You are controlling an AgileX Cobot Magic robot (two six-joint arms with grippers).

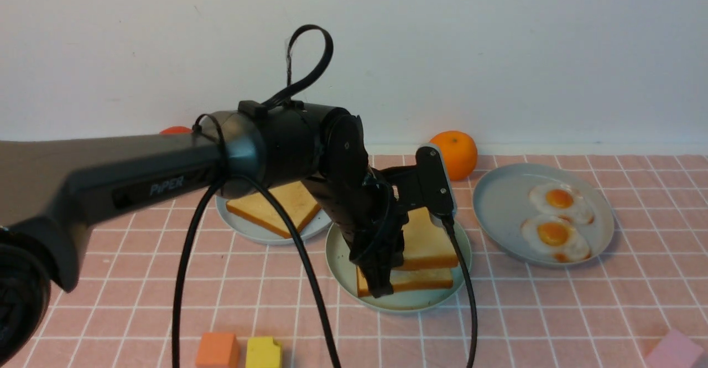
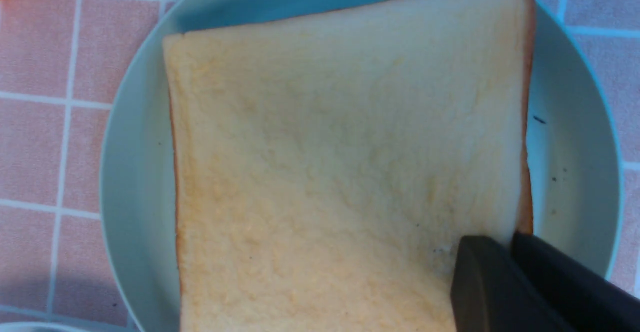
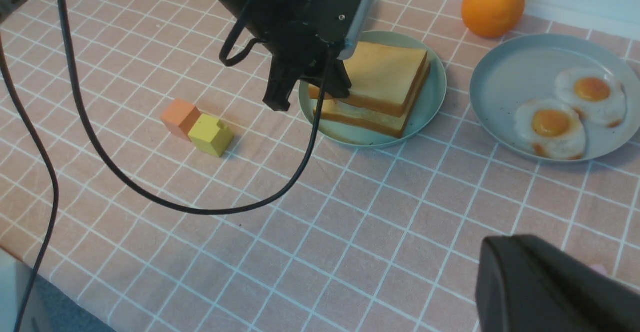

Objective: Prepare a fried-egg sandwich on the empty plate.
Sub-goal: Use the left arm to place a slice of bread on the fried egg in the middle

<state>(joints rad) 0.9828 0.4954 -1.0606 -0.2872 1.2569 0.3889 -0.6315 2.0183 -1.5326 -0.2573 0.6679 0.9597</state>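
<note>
Front view, from the left: left arm [image 1: 138, 169] reaches in over a pink checked cloth [image 1: 531, 326]; its dark label [image 1: 166, 186] reads "PiPER", the only lettering I can make out. Behind the arm, a bit of something red [image 1: 176, 130], mostly hidden. On the near side, an orange block [image 1: 217, 350] beside a yellow block [image 1: 264, 352]. Farther back, a pale plate [image 1: 251, 235] carries a single toast slice [image 1: 282, 207], partly covered by the arm. Next, the mint-green plate [image 1: 398, 305], dark specks on its surface, bearing the stacked sandwich: upper toast slice [image 1: 431, 240] lying askew over lower toast slice [image 1: 420, 280], whose near edge juts out. Filling between them not visible. Left gripper [image 2: 511, 244] is clamped on the edge of the upper toast slice, the stack within the plate's rim. Behind and to the right of that plate, an orange [image 1: 454, 155]. Then a blue-grey plate [image 1: 495, 213] with two fried eggs [image 1: 553, 234], yolks orange, whites browned at the margins. Near side, far right: a pink block [image 1: 673, 351]. Right gripper [image 3: 517, 244], in its own wrist view, has its fingers together, nothing between them, well apart from the sandwich.
</note>
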